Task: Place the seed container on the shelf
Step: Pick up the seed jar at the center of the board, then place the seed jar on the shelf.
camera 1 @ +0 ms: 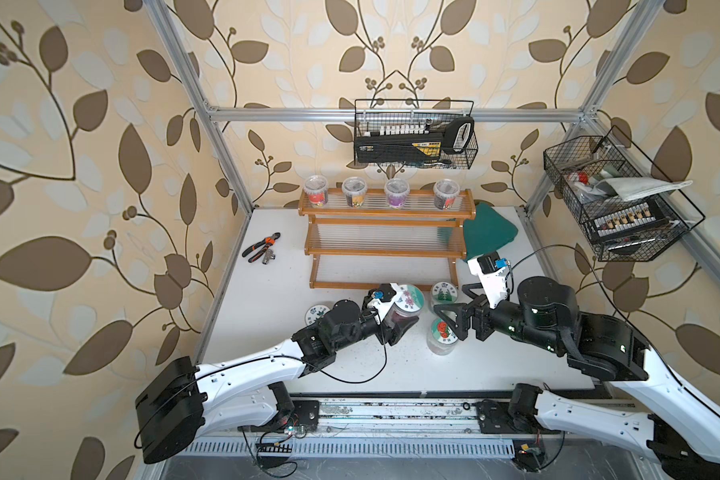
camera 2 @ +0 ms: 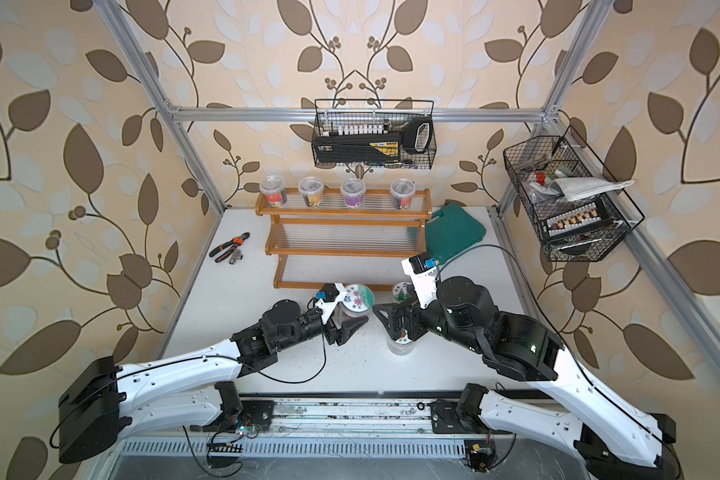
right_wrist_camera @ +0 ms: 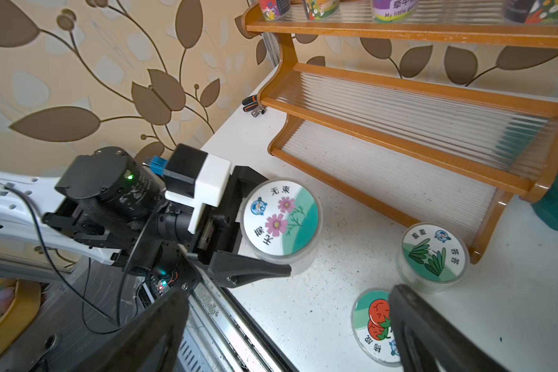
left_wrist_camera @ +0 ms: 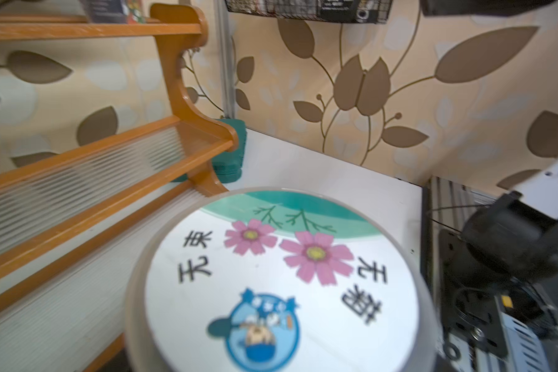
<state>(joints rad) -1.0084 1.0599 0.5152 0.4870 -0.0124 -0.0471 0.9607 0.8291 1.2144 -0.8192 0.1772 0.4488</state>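
- Clear plastic tub with a white lid: this is the seed container (left_wrist_camera: pixel 281 283). Its lid carries black Chinese characters that I cannot read with certainty, two pink flowers, a green band and a blue cartoon badge.
- Dark contents show through its wall in both top views.
- It is just in front of the lowest tier of the shelf (camera 1: pixel 385 249), near the middle. It is raised off the white table.
- The left gripper (right_wrist_camera: pixel 271 225) has its jaws closed against the tub's sides.
- The right gripper (right_wrist_camera: pixel 287 293) is spread wide and holds nothing. It hangs over the tomato-lid tub (right_wrist_camera: pixel 376 322), near the seed container.
- The leaf-lid tub (right_wrist_camera: pixel 434 254) stands just beside the shelf's front rail, towards the right end.
- Four tubs (camera 1: pixel 396 193) stand in a row on the top tier. One purple label reads "My little".
- Another printed lid (camera 1: pixel 317 314) shows beside the left arm.
- Pliers (camera 1: pixel 262 245) lie left of the shelf, and a green case (camera 1: pixel 491 226) lies at its right end.
- Two black wire baskets (camera 1: pixel 414 133) hang on the frame.
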